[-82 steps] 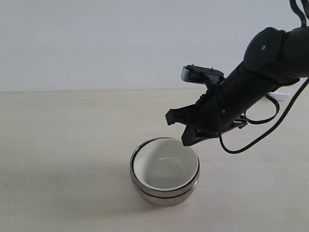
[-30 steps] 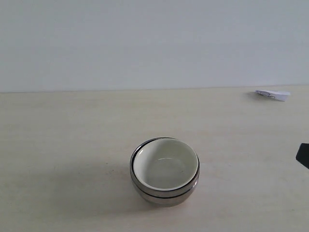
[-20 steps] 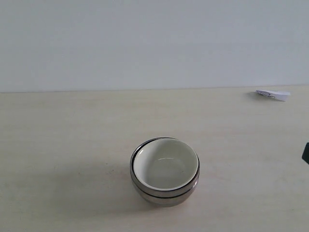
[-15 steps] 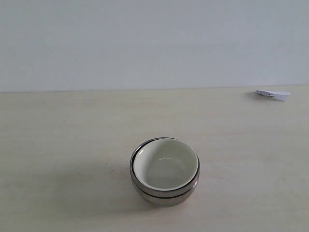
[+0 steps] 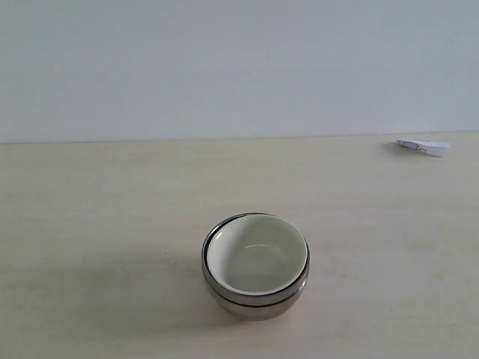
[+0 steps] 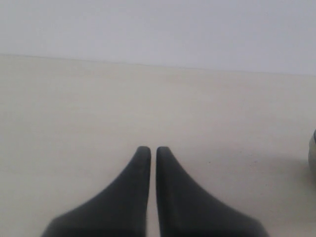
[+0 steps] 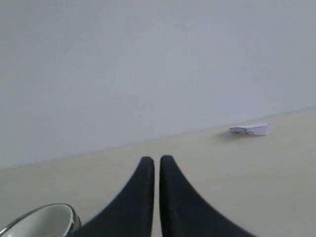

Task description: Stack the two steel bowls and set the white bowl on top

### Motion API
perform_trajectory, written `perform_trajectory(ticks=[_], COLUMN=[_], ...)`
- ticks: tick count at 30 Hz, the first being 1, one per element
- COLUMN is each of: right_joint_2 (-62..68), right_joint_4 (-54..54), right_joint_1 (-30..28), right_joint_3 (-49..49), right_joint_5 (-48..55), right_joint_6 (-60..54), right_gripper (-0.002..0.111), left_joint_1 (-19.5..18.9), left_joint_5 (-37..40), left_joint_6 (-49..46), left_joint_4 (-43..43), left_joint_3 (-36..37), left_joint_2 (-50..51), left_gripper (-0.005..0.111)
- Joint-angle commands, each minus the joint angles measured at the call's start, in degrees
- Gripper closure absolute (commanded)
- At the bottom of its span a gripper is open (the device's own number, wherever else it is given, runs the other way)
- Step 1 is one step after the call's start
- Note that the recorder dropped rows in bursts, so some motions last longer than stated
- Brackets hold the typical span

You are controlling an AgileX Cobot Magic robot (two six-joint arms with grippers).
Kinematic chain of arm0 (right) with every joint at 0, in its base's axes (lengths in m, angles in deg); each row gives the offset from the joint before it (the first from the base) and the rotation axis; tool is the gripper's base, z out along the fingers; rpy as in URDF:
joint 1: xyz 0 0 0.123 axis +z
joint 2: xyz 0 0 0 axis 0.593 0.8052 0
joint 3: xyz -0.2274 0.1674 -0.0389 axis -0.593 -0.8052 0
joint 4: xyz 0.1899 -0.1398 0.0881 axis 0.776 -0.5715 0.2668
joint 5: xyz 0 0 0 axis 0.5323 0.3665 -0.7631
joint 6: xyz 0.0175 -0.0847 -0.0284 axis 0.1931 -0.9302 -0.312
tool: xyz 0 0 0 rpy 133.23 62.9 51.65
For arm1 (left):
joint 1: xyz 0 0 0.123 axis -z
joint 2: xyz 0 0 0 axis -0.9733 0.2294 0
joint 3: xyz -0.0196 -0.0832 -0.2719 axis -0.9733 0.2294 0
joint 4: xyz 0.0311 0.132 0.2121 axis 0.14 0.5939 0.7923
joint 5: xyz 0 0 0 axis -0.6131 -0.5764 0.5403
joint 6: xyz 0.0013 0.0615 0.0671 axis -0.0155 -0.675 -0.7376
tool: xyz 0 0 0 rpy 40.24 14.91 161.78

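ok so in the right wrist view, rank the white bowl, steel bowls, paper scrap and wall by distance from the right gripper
1. white bowl and steel bowls, nested close beside the right gripper; too close to call.
2. paper scrap, at the table's far edge.
3. wall, behind the table.

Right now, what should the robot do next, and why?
Probably just park the arms, since the job looks finished. The white bowl sits nested in the stacked steel bowls, and the left gripper and right gripper are shut, empty and away from the stack.
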Motion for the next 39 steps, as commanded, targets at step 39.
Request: perform_trajectory(ticks=[39], right_joint_2=[-0.34], right_joint_4=[-34.51], right_joint_1=[-1.73], right_joint_3=[-0.23], right_joint_5=[19.14], right_joint_6=[27.02], right_gripper=[0.108], left_joint_1=[-0.15], left_joint_5=[-0.16], left_joint_6=[0.05], left_joint_4=[0.10], left_joint_3=[0.22], left_joint_2=[-0.15], left_gripper=[0.103])
